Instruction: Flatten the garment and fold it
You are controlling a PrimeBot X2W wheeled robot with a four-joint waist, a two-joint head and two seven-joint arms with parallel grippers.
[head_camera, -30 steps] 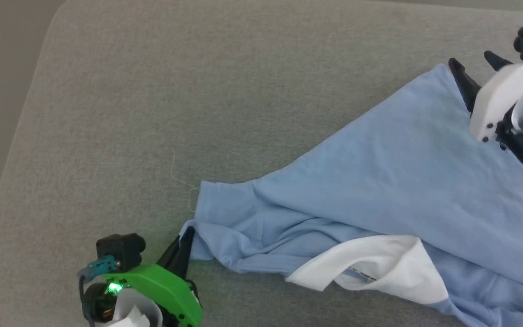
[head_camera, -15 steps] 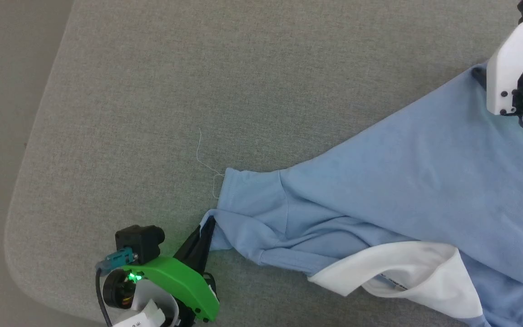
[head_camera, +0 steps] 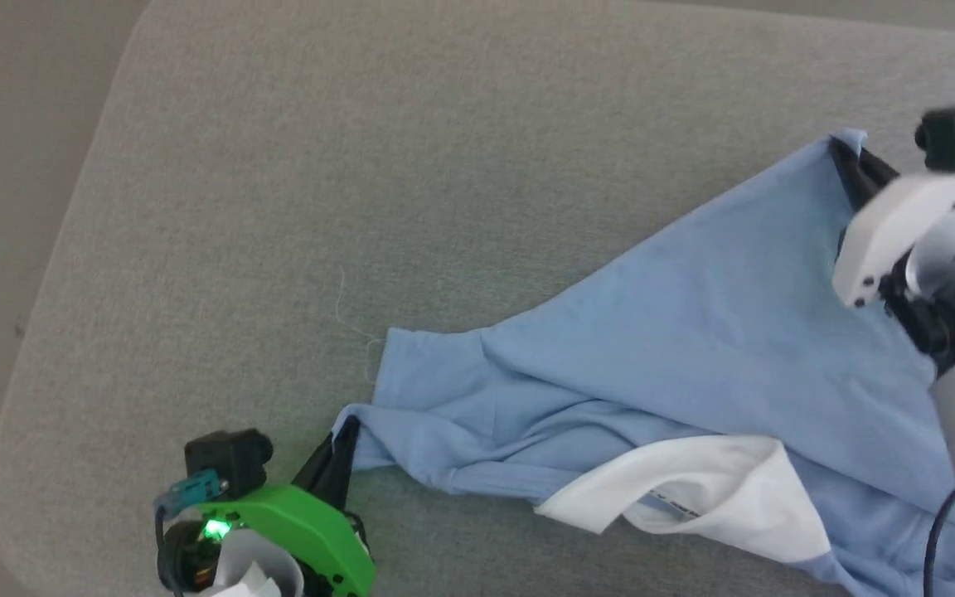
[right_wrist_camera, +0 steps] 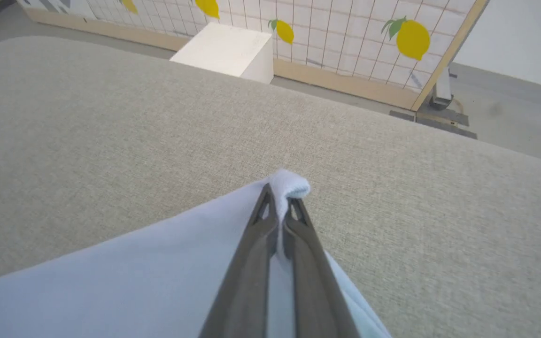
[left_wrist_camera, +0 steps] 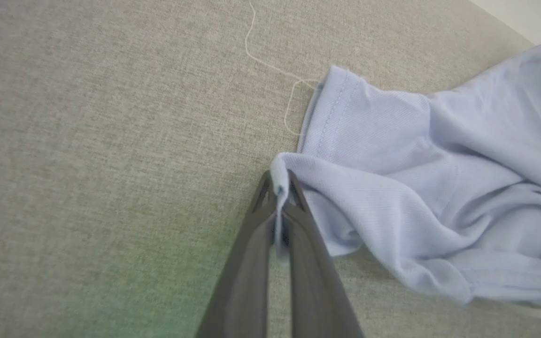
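One light blue garment [head_camera: 693,332], rumpled over the grey worktop's [head_camera: 361,166] right half, left fingers [left_wrist_camera: 247,263] pinching its near corner, right fingers [right_wrist_camera: 251,263] clamped on its far corner, one loose thread [left_wrist_camera: 270,65] beside it

We see the garment [head_camera: 718,332] as soft, matt, fine-ribbed knit cloth. Under the garment, the pad [head_camera: 361,166] is coarser matt woven fabric; at the garment's corner, the left gripper [left_wrist_camera: 279,182] looks smooth dark plastic.
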